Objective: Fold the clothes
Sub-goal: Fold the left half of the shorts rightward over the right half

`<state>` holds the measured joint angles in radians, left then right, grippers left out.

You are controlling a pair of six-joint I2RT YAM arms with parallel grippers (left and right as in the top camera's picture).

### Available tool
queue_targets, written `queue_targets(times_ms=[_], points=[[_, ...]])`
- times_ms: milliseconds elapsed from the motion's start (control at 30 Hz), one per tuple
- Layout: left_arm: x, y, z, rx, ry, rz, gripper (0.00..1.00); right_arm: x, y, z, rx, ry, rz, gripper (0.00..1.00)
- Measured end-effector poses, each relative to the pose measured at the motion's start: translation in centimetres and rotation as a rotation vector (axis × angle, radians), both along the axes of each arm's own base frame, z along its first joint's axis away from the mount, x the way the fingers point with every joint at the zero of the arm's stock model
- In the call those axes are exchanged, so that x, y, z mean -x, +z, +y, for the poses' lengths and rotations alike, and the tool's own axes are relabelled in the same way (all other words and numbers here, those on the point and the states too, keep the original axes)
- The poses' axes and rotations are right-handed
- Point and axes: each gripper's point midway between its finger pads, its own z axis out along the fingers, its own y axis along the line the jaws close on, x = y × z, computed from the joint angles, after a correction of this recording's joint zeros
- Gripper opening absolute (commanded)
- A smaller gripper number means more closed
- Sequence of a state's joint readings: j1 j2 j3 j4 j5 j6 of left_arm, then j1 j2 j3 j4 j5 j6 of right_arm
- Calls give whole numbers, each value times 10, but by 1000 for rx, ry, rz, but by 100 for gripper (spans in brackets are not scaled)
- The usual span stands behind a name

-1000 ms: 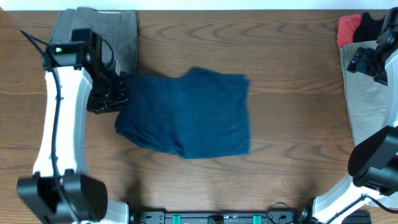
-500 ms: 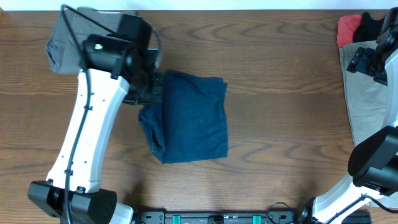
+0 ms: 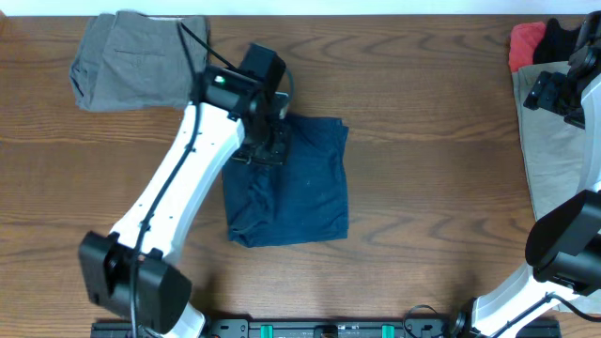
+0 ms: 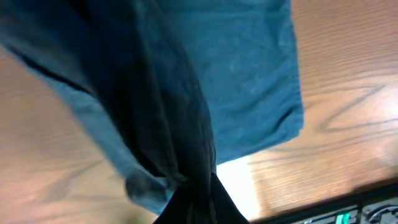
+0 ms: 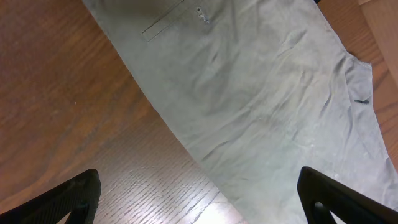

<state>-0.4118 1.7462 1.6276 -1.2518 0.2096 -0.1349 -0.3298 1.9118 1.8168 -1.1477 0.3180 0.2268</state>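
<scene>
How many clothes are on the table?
5: dark navy blue shorts mid-table, grey shorts top left, beige garment at right edge, red piece and black piece top right. More may be hidden.

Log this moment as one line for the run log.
left hand: pinching navy shorts | right hand: open above beige garment | grey shorts: folded

The wooden table [image 3: 432, 188] is brown with a strong grain and fills the overhead view. Just left of its centre lie the navy shorts [image 3: 300, 197], folded to a rough rectangle. At 10 o'clock, against the far edge, are the grey shorts [image 3: 131, 61], folded and well apart from the navy pair. Along the 3 o'clock edge the beige garment [image 3: 554, 160] is spread flat, running off the view's side. At 2 o'clock a red piece [image 3: 526, 42] and a black piece [image 3: 562, 39] are bunched together, touching the beige garment's far end.
</scene>
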Motion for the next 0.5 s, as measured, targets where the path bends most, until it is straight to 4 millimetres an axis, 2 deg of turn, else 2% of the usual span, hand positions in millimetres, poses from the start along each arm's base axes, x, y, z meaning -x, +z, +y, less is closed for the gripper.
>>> queue_targets(times_ms=[133, 500], points=[[-5, -13, -14, 53, -14, -2, 6, 0, 0, 0, 0, 0, -1, 99], [-5, -25, -34, 147, -36, 1, 6, 0, 0, 0, 0, 0, -1, 99]])
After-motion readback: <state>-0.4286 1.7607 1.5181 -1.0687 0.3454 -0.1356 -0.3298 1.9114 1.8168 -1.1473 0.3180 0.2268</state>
